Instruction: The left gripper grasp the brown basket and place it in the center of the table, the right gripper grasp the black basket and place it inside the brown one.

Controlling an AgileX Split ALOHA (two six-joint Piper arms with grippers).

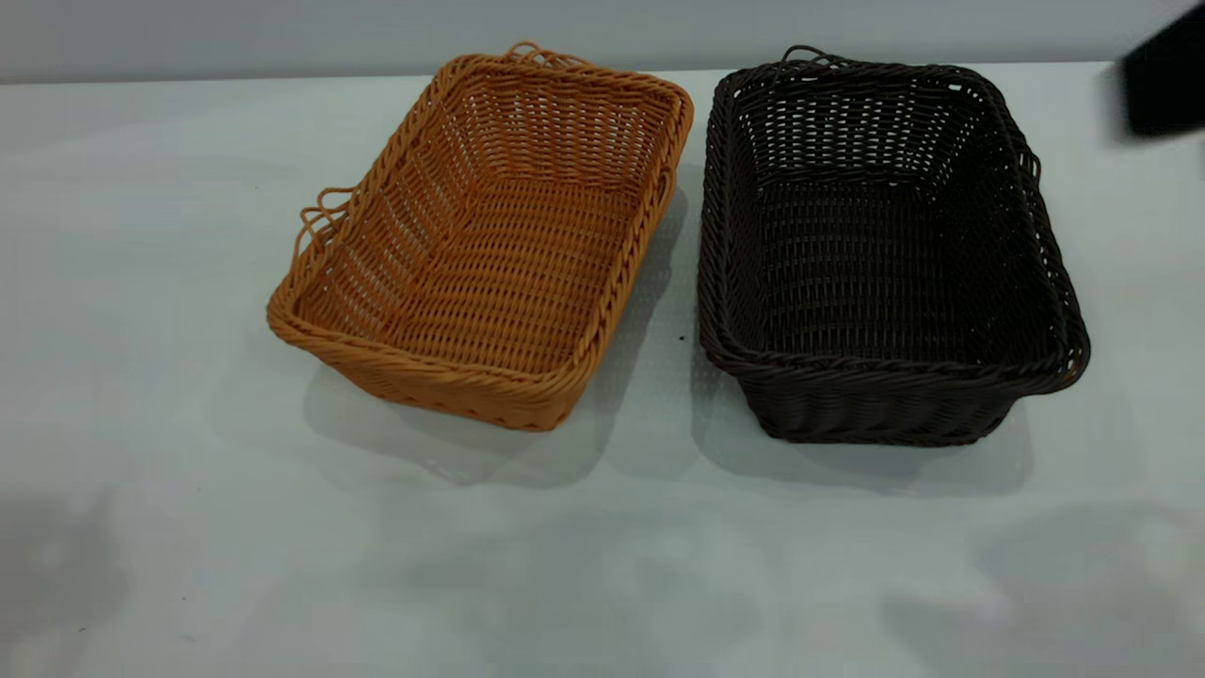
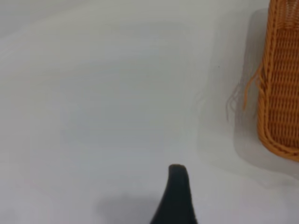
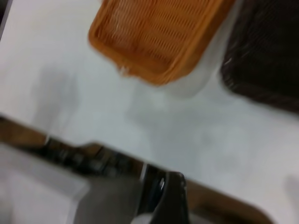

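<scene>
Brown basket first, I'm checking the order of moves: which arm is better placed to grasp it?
Left, probably. The brown basket sits on the table left of the black basket, and the left wrist view shows its side loop handle facing that arm. The dark shape, likely the right arm, is beyond the black basket.

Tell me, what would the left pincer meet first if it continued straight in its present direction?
Probably only the bare table: in the wrist view, the brown basket lies off to one side of the left pincer. Depth is unclear.

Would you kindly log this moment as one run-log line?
brown basket: table, ungrasped | black basket: beside it, apart, empty | left gripper: near brown basket | nesting: not done
</scene>
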